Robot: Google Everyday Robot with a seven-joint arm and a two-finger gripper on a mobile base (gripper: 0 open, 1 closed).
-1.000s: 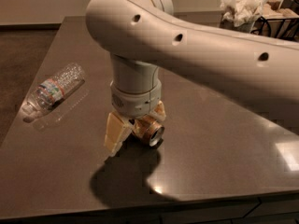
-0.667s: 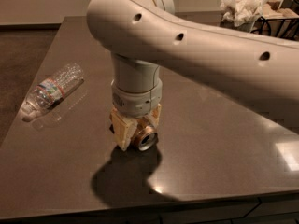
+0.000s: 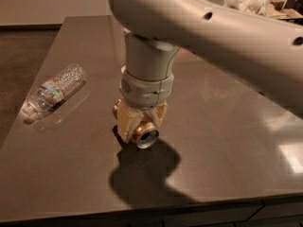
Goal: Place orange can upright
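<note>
The pincer hangs low over the middle of the dark table, its fingers clamped on the orange can, which lies sideways, silver end facing out. A plastic bottle lies to one side, its label too blurred to read.

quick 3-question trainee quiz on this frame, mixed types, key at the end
1. True or false: the orange can stands upright on the table.
2. What lies on its side to the left of the gripper? A) plastic bottle B) mug C) bowl
3. Fill in: the gripper's jaws are closed around the ___.
Key: 1 false, it lies on its side with one end facing the camera; 2 A; 3 orange can.
</note>
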